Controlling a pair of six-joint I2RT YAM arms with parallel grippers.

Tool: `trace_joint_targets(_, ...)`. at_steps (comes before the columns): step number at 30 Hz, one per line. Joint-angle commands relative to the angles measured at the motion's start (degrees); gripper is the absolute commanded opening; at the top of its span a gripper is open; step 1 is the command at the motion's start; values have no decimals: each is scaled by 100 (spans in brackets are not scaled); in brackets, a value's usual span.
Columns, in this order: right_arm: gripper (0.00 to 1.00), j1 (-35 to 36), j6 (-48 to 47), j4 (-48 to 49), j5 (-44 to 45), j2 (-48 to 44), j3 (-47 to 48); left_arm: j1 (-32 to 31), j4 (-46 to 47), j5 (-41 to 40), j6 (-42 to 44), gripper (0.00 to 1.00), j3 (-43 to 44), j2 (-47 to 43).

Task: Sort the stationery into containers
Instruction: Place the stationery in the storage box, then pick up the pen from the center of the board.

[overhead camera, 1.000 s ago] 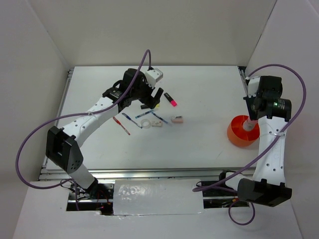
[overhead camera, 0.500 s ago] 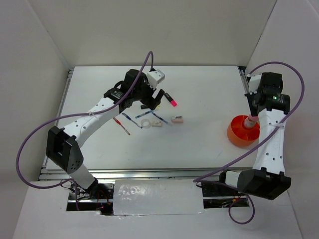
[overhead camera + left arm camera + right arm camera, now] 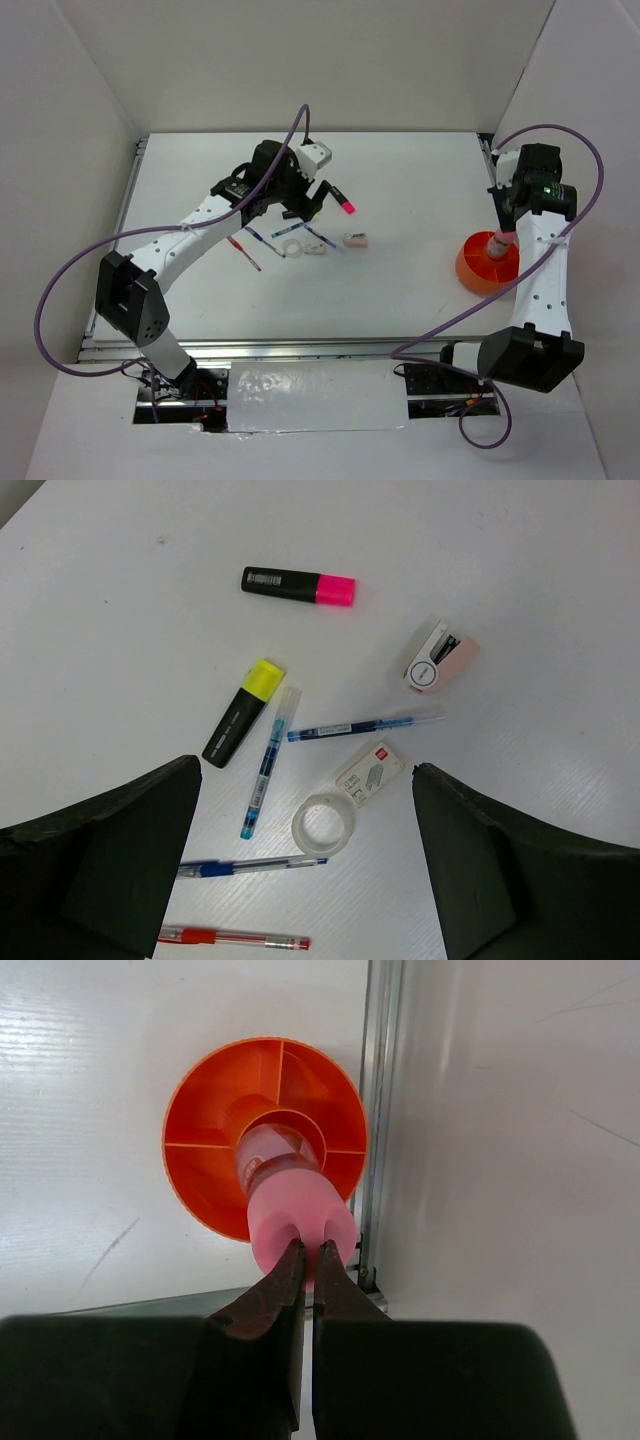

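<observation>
My right claw (image 3: pixel 307 1250) pinches the tube (image 3: pixel 295 1210) top, tube standing in the cup (image 3: pixel 200 1170) centre. Left claw (image 3: pixel 305 775) spread wide over pens (image 3: pixel 365 725) and tape (image 3: pixel 324 825).

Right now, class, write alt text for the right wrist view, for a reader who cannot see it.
A pink tube stands in the centre well of a round orange container that is divided into compartments, on a white table. The right arm's closed fingers touch the tube's near end.
</observation>
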Motion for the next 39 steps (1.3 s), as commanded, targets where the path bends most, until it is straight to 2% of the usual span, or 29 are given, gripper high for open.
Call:
trace_joint_targets(1,4,-40,-86,446,155,66,-66,-12,197,-12,132,99,114,38)
trace_joint_targets(3,6,-40,-95,464,173,66,-119,-3,206,-20,158,99,114,46)
trace_joint_targets(5,16,-32,-69,429,146,84,-111,23,215,-20,167,99,105,46)
trace_joint_targets(6,21,-32,-60,394,111,101,-102,23,198,-29,176,99,105,64)
trace_joint_targets(7,35,-40,-43,350,94,119,-84,32,180,-38,193,99,114,73)
trace_joint_targets(8,39,-40,-34,341,85,145,-84,32,180,-47,202,99,114,90)
trace_joint_targets(17,40,-32,27,262,15,163,47,85,162,50,369,98,149,205)
trace_joint_targets(19,40,-40,98,105,-369,102,302,146,162,41,395,95,158,257)
trace_joint_targets(21,41,-40,168,-141,-748,66,582,234,49,94,526,86,193,336)
trace_joint_targets(24,41,-32,378,-502,-1636,49,821,366,-294,76,817,78,342,608)
trace_joint_targets(25,41,-40,397,-590,-2143,31,847,401,-399,76,878,75,386,661)
trace_joint_targets(26,41,-40,432,-678,-2365,-21,813,506,-522,42,948,69,421,775)
trace_joint_targets(31,40,-23,748,-713,-3473,-180,514,735,-778,-213,1326,54,413,1109)
trace_joint_targets(39,39,179,977,-687,-3686,-154,382,849,-1016,76,1687,53,413,1777)
